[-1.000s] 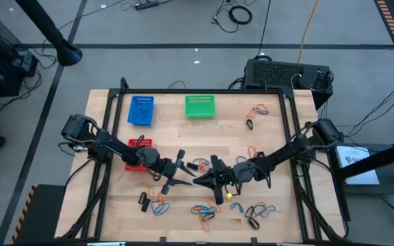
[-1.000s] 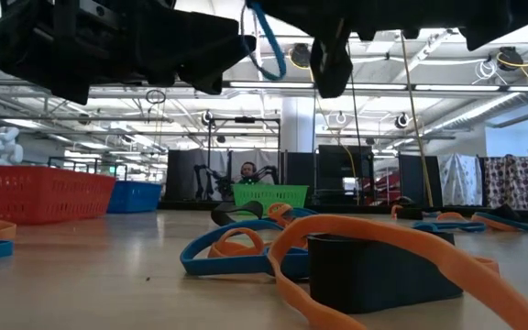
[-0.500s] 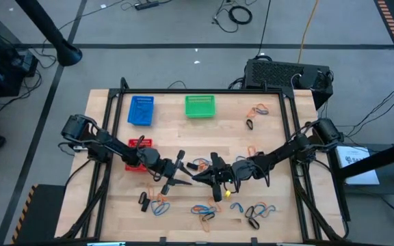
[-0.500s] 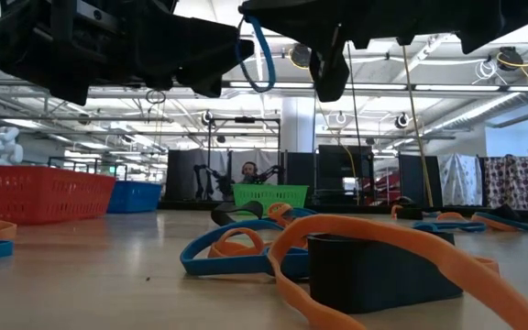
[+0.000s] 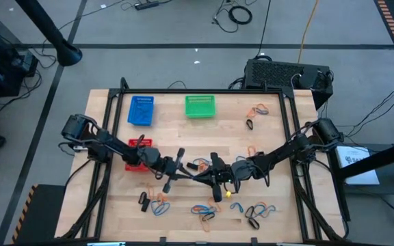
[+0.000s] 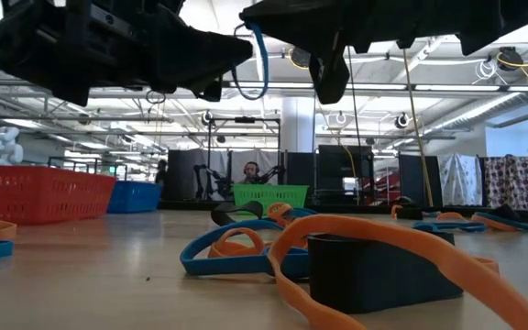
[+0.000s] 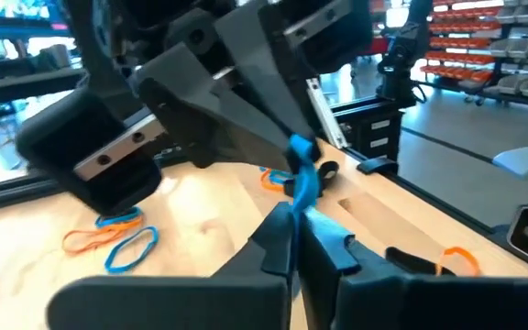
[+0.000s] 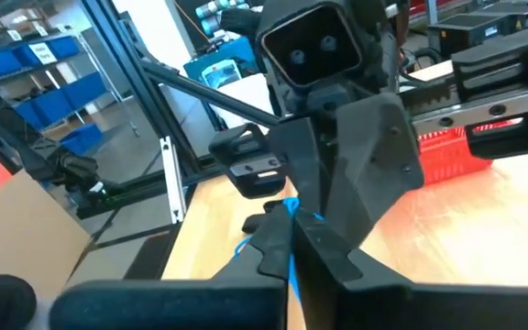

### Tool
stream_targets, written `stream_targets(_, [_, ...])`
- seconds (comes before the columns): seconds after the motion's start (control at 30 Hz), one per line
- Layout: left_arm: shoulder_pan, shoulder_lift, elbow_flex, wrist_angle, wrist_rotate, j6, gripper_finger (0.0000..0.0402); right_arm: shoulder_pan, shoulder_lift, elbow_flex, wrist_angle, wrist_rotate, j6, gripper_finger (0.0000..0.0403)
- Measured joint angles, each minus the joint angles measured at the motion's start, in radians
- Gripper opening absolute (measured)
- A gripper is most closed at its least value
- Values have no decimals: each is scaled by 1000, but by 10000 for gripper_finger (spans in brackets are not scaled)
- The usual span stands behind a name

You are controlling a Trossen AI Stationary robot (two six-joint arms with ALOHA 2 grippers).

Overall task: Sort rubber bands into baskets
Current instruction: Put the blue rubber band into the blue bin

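Both tools are meeting above the middle of the wooden tabletop (image 5: 183, 137), tip to tip. The left tool (image 5: 183, 172) is reaching in from the left side with its fingers pressed together, and the left wrist view is showing them pinching a blue rubber band (image 7: 302, 176). The right tool (image 5: 207, 179) is coming in from the right side with its fingers also pressed together, gripping the same blue band, which is showing between them in the right wrist view (image 8: 287, 213). In the low view the band (image 6: 258, 62) is hanging as a thin blue loop between the two dark tools, well clear of the tabletop.

The blue basket (image 5: 141, 110) and the green basket (image 5: 200, 106) are sitting near the far edge, apart from each other. The red basket (image 5: 137, 145) is lying closer in, partly under the left arm.

Other loose rubber bands are lying scattered: a cluster of blue, orange and black ones (image 5: 204, 212) near the front edge, another group (image 5: 258, 213) towards the front right, a few (image 5: 154, 202) at the front left, and some (image 5: 255, 111) near the far right corner
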Motion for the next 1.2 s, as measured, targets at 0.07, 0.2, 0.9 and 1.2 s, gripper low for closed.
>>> stream_targets(0.07, [4, 0, 0, -1, -4, -1, 7, -2, 0, 0, -6, 0, 0, 24])
stream_targets(0.2, [15, -1, 0, -14, -8, -18, 4, -5, -13, 0, -35, 6, -31, 68])
stream_targets(0.9, [346, -624, 162, -1400, -573, -110, 1, -21, -109, 1, -483, 63, -115, 139])
stream_targets(1.2, [677, -628, 172, -1646, -592, -252, 0, -21, -108, 1, -537, 53, -154, 139])
